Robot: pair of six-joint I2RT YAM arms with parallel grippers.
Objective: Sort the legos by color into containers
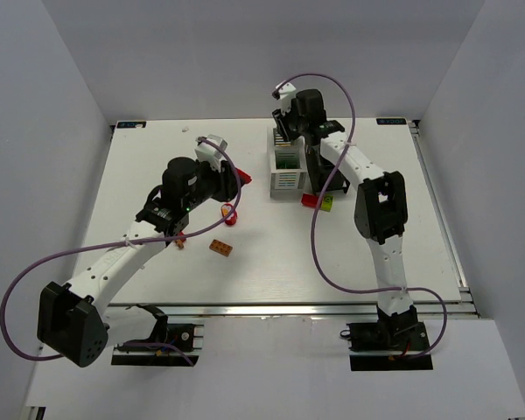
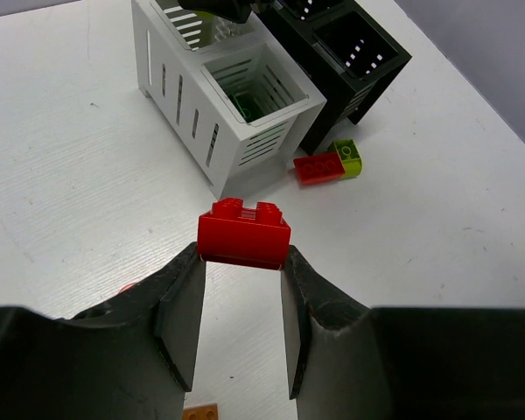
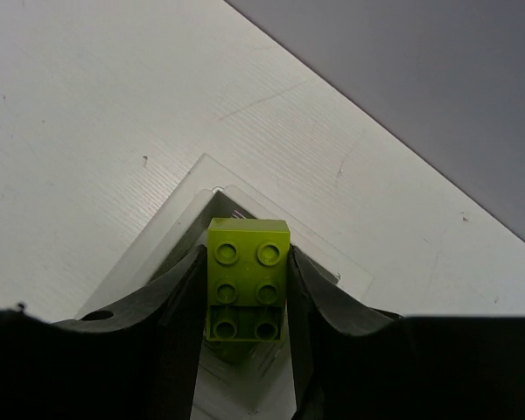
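Left pincer (image 2: 242,255): pinching a red brick (image 2: 244,230) by its two ends, fingertips only, raised off the table (image 2: 61,184).
Red brick's long axis: jaw to jaw, crosswise to the way ahead; studs on the side facing the boxes.
Way ahead from left pincer: white box (image 2: 212,144) straight in front, near but apart from the brick; black box (image 2: 334,122) behind it and to the right, just beside the white one.
White box, near half: green pieces (image 2: 245,106) at the bottom.
Black box, inside: dark, contents impossible to tell.
Likely home for red: not settled by these views; probably not the green half, so a swing right toward the black box looks likelier than a straight push.
Right pincer (image 3: 246,255): pinching a lime brick (image 3: 248,280) across its short width, long axis along the fingers, studs toward the wrist camera.
Below the lime brick: a corner of the white box's rim at its far end, so directly over that half or just at its edge.
Nearer arm: right for the far half of the white box; left for the near half and the ground in front.
Risk: both pincers meeting over the same white box.
Loose on the table: another red block (image 2: 318,167) touching a lime block (image 2: 350,157) beside the black box; an orange brick (image 1: 220,248) near the left arm.
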